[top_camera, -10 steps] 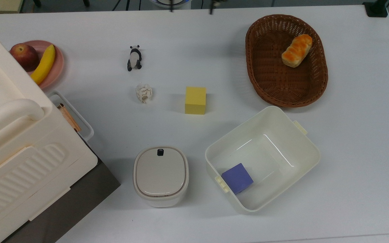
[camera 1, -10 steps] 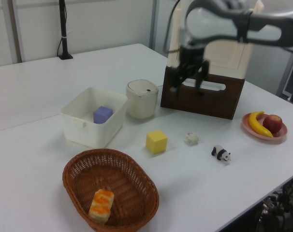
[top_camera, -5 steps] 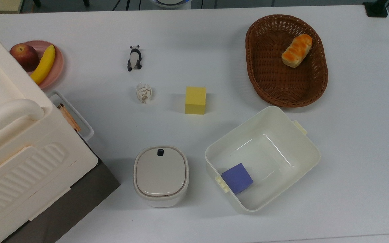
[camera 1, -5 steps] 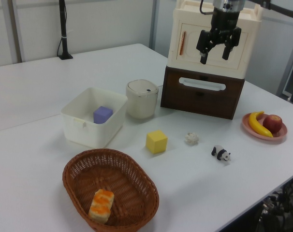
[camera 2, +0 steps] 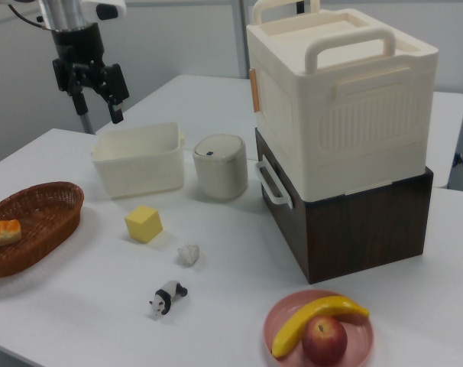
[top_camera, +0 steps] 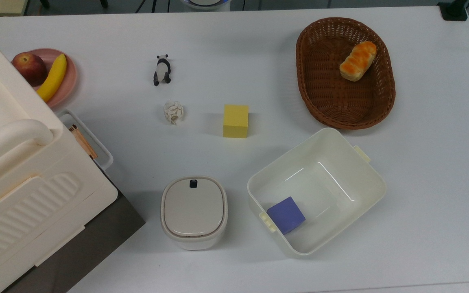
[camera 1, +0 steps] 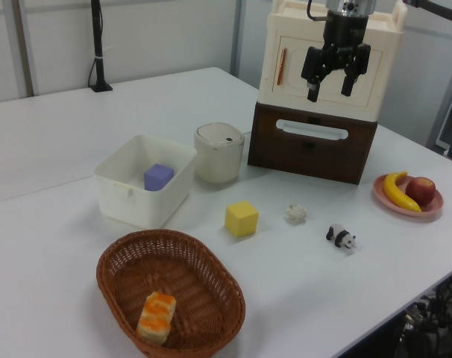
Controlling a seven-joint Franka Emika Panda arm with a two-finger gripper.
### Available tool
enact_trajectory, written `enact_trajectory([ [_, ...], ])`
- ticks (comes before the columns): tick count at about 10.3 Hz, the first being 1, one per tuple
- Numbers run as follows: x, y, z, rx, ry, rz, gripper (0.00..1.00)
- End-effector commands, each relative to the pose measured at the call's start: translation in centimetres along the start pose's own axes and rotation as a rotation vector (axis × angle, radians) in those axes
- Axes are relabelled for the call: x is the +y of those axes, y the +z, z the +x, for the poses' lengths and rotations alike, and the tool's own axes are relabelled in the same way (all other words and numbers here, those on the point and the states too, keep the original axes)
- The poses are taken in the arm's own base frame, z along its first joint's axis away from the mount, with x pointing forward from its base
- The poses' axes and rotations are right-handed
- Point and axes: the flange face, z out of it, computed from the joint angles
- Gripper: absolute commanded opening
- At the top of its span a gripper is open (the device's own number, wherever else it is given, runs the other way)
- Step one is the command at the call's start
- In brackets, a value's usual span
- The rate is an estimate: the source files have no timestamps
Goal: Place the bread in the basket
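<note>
1. The small oblong loaf of bread with a glossy, ridged orange-golden top and pale sides (top_camera: 358,60) lies inside the large oval basket of dark brown woven wicker (top_camera: 323,93), toward the two o'clock part of its floor in the top view, tilted on a diagonal.
2. In the left view the bread (camera 1: 157,316) sits at the basket's (camera 1: 203,280) six o'clock end, near the rim.
3. In the top view, the cream-white rectangular plastic tub (top_camera: 360,179) stands at six o'clock from the basket, just beside it, holding a purple-blue cube (top_camera: 286,214) in its seven o'clock corner.
4. A yellow cube (top_camera: 235,121) rests on the white table (top_camera: 433,171) at eight o'clock from the basket, apart from it.
5. Farther out at nine o'clock lie a crumpled white paper ball (top_camera: 173,112) and a black-and-white panda figurine (top_camera: 162,70).
6. The black two-finger gripper (camera 1: 330,82) hangs in the air with nothing in it, fingers spread apart, pointing down, well apart from the basket, in front of the cream plastic storage box (camera 1: 375,56) on its dark wooden base (camera 1: 315,153).
</note>
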Motion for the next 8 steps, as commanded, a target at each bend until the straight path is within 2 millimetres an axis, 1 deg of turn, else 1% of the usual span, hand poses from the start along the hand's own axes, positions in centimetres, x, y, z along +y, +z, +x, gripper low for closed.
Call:
enact_trajectory([
  [1,0.18,-0.91,1.08,0.073,0.007,0.021,1.00],
  [3,-0.07,-0.76,1.08,0.071,0.004,0.021,1.00],
  [8,0.03,-0.50,1.08,0.066,0.011,0.019,1.00],
])
